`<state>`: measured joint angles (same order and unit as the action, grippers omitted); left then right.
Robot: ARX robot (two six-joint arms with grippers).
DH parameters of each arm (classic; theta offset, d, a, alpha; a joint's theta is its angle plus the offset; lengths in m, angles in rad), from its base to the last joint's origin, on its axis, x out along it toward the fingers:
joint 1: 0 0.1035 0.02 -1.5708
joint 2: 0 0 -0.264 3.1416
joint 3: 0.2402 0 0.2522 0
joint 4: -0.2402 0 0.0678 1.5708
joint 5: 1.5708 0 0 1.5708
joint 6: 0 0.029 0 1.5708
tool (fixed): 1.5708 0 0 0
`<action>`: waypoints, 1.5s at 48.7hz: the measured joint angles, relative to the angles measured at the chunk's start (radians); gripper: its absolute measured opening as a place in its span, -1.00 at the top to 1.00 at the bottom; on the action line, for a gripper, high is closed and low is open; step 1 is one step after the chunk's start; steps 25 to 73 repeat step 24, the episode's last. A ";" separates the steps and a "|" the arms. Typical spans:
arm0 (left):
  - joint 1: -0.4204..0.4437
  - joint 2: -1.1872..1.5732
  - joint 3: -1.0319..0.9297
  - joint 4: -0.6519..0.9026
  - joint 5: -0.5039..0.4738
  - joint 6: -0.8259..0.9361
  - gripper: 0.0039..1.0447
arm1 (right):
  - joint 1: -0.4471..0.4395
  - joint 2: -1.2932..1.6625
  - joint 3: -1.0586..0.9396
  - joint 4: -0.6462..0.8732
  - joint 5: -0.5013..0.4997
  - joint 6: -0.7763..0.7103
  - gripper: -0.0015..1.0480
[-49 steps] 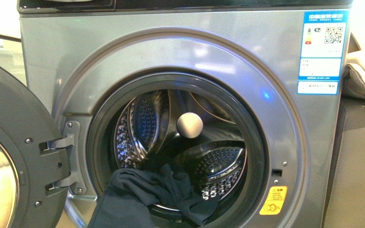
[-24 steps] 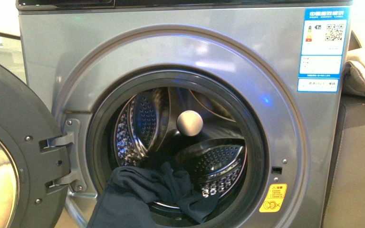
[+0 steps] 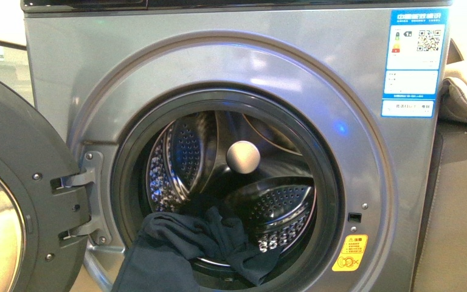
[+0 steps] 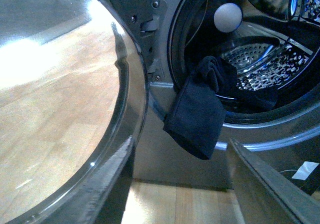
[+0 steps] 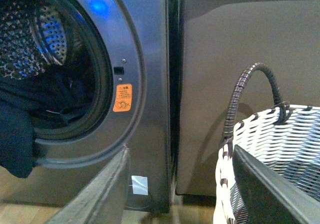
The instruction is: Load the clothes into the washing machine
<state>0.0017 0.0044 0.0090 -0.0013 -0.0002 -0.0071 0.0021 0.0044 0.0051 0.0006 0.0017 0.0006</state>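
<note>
- clothes point(image 3: 176, 249) lie half in the washing machine point(image 3: 231, 67): the navy bundle sits on the lower lip of the porthole, one part bunched inside the drum point(image 3: 280, 207), a long flap hanging down over the front panel outside.
- step in hand, as i judge it: the load is only partly done; the hanging flap has yet to go in.
- left gripper point(image 4: 180, 184) is spread wide and holds nothing; in the left wrist view the flap point(image 4: 197, 124) hangs just beyond its fingers, apart from them.
- right gripper point(image 5: 180, 194) is likewise spread and bare, near the washer's lower right front, beside a white woven basket point(image 5: 270, 154).
- next move likely calls for taking the flap low down, lifting it over the dark rim and pushing it deep past the lip, else it may slide back out.
- edges: the open door point(image 3: 18, 201) stands close on the left, its hinge point(image 3: 82, 207) right beside the cloth; the rim seal could catch fabric.
- room: the drum is mostly free above and behind the bundle; a beige cloth point(image 3: 465, 91) rests off to the right, clear of the work.
</note>
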 joint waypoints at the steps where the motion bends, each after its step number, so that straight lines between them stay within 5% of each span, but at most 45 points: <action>1: 0.000 0.000 0.000 0.000 0.000 0.000 -0.17 | 0.000 0.000 0.000 0.000 0.000 0.000 -0.29; 12: 0.000 0.000 0.000 0.000 0.000 0.000 -0.91 | 0.000 0.000 0.000 0.000 0.000 0.001 -0.88; 73: 0.000 0.000 0.000 0.000 0.000 0.002 -0.88 | 0.000 0.000 0.000 0.000 0.000 0.000 -0.85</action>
